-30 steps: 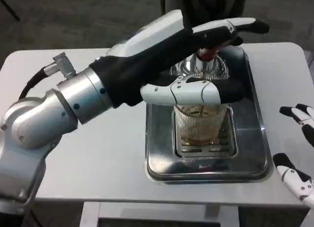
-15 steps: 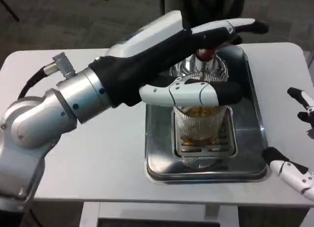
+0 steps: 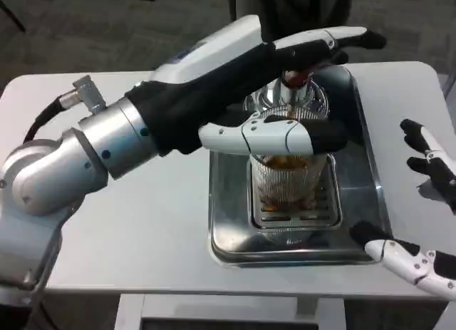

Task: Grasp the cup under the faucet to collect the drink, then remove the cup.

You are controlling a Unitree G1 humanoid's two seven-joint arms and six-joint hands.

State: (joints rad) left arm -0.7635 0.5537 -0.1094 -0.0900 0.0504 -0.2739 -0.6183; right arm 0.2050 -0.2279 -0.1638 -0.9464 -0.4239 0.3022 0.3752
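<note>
A ribbed clear glass cup (image 3: 288, 180) with amber drink in it stands on the slotted grille of a steel drip tray (image 3: 370, 202), under the chrome faucet (image 3: 296, 95) with its red-tipped tap. My left hand (image 3: 271, 95) reaches over from the left, with its thumb above the cup's near rim and its long fingers stretched over the tap behind the cup, but it does not grip the cup. My right hand (image 3: 420, 209) hovers open by the tray's right edge, fingers spread apart and holding nothing.
The white table (image 3: 142, 202) carries the tray at its centre right. My left forearm (image 3: 92, 155) crosses the table's left half. The table's front edge runs just below the tray, and dark floor lies beyond the far edge.
My right hand has moved in leftward toward the tray's front right corner. The amber drink stands higher in the cup. My left hand stays open above the cup.
</note>
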